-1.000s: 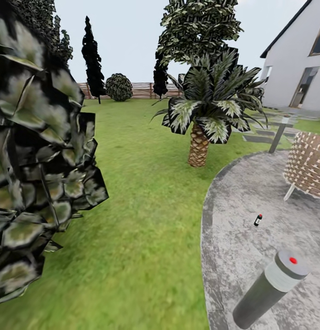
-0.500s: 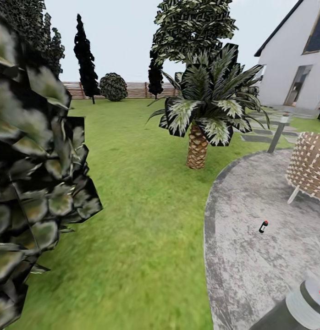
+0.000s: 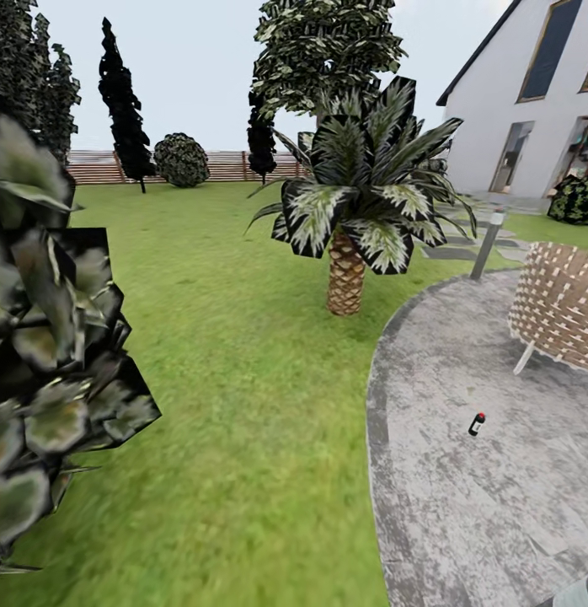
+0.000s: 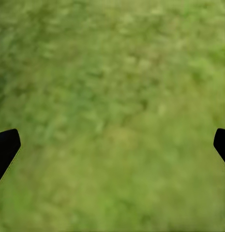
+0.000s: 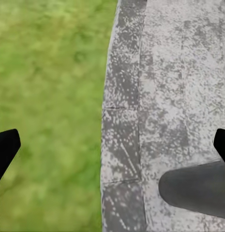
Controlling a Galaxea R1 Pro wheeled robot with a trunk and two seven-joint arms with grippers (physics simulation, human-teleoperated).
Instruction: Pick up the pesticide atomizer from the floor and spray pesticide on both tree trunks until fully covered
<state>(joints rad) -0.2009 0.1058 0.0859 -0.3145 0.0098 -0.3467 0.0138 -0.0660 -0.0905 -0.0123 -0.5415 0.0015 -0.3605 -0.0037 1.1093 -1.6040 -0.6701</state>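
Note:
The pesticide atomizer (image 3: 476, 423), a small black bottle with a red cap, stands on the grey paved patio (image 3: 462, 506) at the right of the garden lawn (image 3: 235, 354). A tall tree's dark green crown (image 3: 328, 42) rises behind a palm; its trunk is hidden. My left gripper (image 4: 112, 145) hangs open over grass, its black fingertips (image 4: 6, 147) far apart. My right gripper (image 5: 112, 145) is open too, above the line where grass meets paving. Nothing is between either pair of fingers.
A short palm (image 3: 346, 278) stands mid-lawn by the patio's edge. Large dark leaves (image 3: 50, 362) crowd the near left. A wicker chair (image 3: 559, 308), a lamp post (image 3: 488, 244), a grey post (image 5: 199, 188) near my right gripper, a slatted fence (image 3: 218, 166) and a white house (image 3: 530, 101) surround the area.
The camera has swung: the whole picture slid left and the near grey post dropped out at the lower right corner. More of the house shows. The atomizer has not moved on the paving.

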